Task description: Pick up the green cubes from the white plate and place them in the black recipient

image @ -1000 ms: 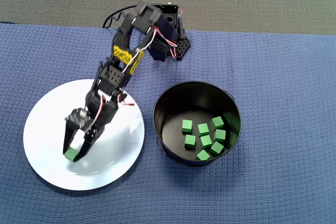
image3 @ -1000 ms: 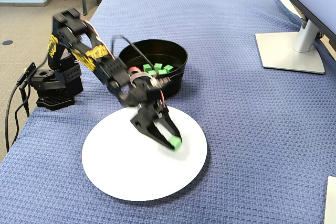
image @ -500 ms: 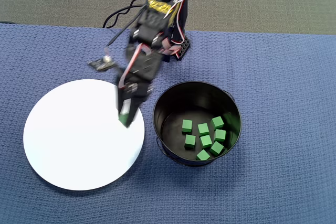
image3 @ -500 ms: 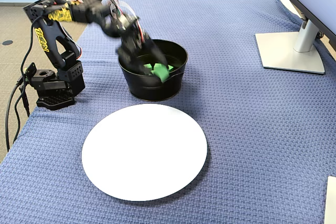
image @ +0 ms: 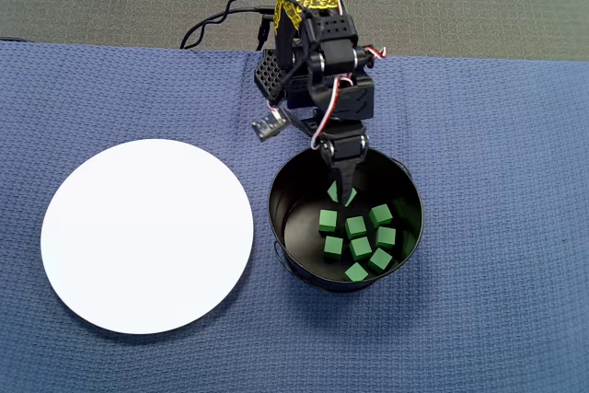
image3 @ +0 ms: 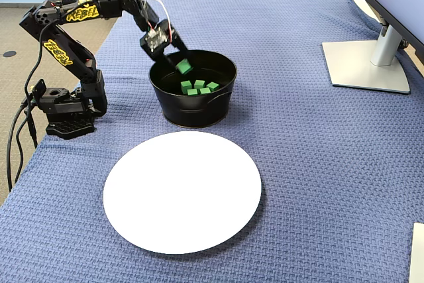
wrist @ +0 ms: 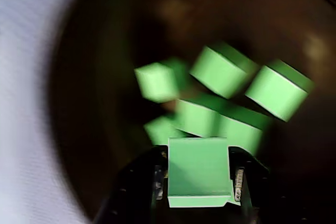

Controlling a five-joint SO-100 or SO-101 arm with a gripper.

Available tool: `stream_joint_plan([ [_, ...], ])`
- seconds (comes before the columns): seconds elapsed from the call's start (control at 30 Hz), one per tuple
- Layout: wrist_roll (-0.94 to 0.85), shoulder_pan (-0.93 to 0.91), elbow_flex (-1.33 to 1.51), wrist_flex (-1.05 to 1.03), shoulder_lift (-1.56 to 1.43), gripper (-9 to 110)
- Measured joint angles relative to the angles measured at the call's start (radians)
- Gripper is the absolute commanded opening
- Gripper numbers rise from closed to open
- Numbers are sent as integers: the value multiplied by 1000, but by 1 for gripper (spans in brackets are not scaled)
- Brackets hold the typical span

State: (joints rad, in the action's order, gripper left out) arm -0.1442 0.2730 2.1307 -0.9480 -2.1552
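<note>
A blue woven cloth (image: 479, 135) covers the desk, and in the fixed view a grey monitor foot (image3: 366, 64) stands at the far right, well apart from everything else. The arm's black base (image3: 66, 107) sits at the left edge in that view, with black cables (image3: 16, 137) trailing off the cloth. Nothing lies between the white plate (image: 147, 235) and the black recipient (image: 405, 192); in the overhead view the plate is on the left and bare, the recipient just beside it on the right.

The wrist view is blurred, so the loose green cubes (wrist: 226, 72) on the recipient's floor show only as soft shapes against a dark wall, and its lower edge cuts off the gripper. In the overhead view eight cubes (image: 357, 246) lie clustered on the floor toward the right. In the fixed view the near wall hides part of the cluster.

The gripper (image: 341, 192) hangs over the far part of the recipient's opening, pointing down into it. It is pinching one green cube (wrist: 198, 171), seen in the wrist view squarely between the two black fingers (wrist: 247, 174), above the loose ones. The fixed view shows this held cube (image3: 183, 66) just above the rim.
</note>
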Motion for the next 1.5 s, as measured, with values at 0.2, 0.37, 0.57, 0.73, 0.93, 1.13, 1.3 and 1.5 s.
stream_joint_plan([
  [0.2,5,-31,-5,-34,-41,29],
  [0.37,5,-123,21,-74,-193,9],
  [0.57,31,-204,227,-98,-495,1],
  [0.73,26,-275,445,-114,-742,0],
  [0.93,-2,-328,598,-161,-879,0],
  [1.13,-14,-331,623,-218,-905,0],
  [1.3,-14,-331,586,-301,-907,0],
  [1.5,5,-330,494,-328,-911,0],
])
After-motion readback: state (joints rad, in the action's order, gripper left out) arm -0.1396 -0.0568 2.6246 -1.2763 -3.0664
